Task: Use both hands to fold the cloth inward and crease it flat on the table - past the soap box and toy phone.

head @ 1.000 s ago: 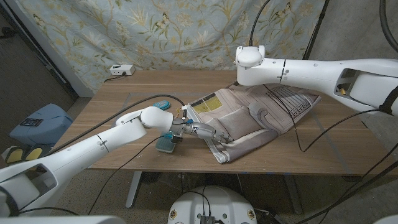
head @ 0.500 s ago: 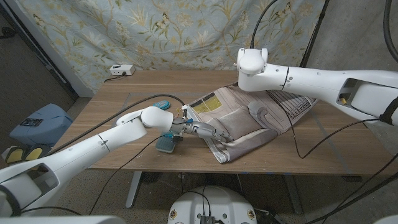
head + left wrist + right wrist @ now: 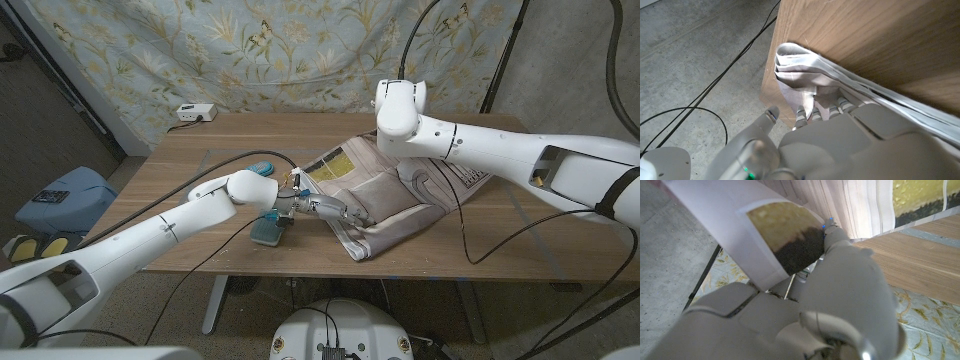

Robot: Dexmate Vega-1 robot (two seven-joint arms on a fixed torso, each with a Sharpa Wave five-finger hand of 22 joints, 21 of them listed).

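The cloth (image 3: 385,195) lies at the middle of the wooden table (image 3: 200,150), partly folded, with stacked layers at its near corner. The left hand (image 3: 318,209) rests on the near-left part of the cloth; in the left wrist view its fingers (image 3: 812,107) press down on the layered edge, holding nothing, which pins that side so the fold cannot slide. The right hand (image 3: 805,280) grips a flap of the cloth between thumb and fingers and holds it raised off the table, in position to carry the far edge inward over the pinned portion. The soap box (image 3: 267,233) sits just beside the left hand at the near edge, and the toy phone (image 3: 260,166) lies farther back on the left, both apart from the fold path.
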